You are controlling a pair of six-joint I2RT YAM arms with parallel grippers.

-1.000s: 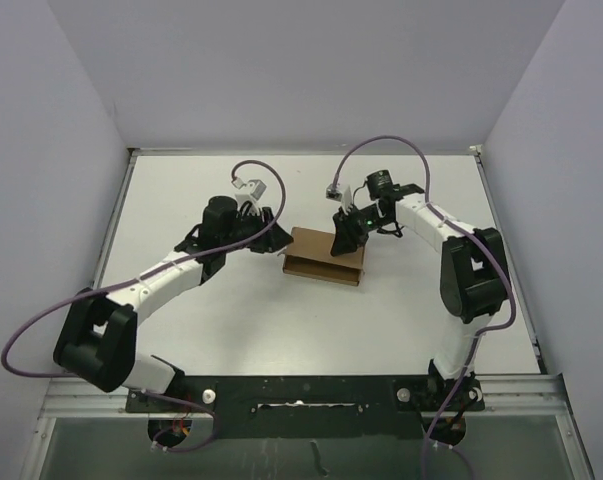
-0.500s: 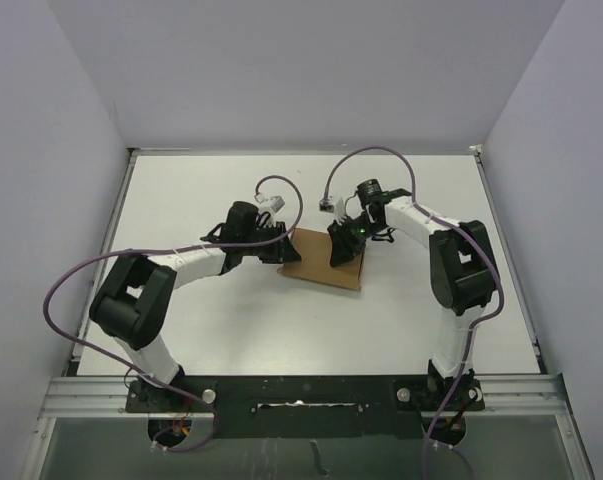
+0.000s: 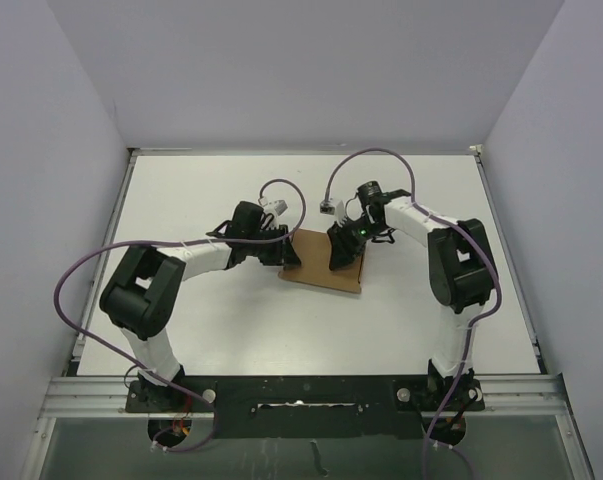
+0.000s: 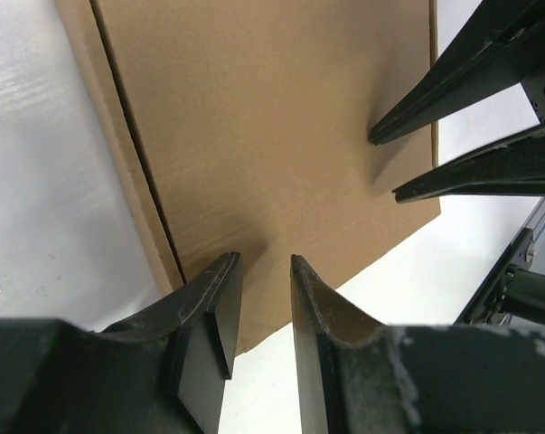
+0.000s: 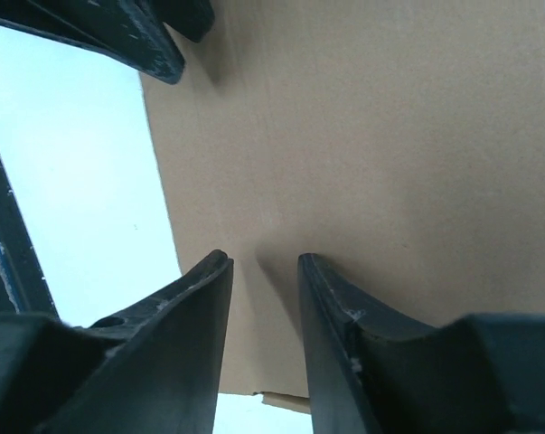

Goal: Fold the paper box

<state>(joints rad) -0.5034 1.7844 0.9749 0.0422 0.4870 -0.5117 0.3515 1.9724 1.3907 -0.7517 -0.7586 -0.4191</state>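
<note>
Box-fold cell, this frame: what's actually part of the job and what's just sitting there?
In the job:
- paper box, lying flat
- left gripper, tips down at the box's left part, jaws slightly apart
- right gripper, tips down at its right part, jaws slightly apart

Just there:
- table
- purple cables looping off the arms

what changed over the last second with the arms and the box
The left gripper came down onto the left edge of the plain brown cardboard box. The box's near wall, visible earlier, no longer shows; the box looks flatter. The right gripper stayed on the box's right part.
</note>
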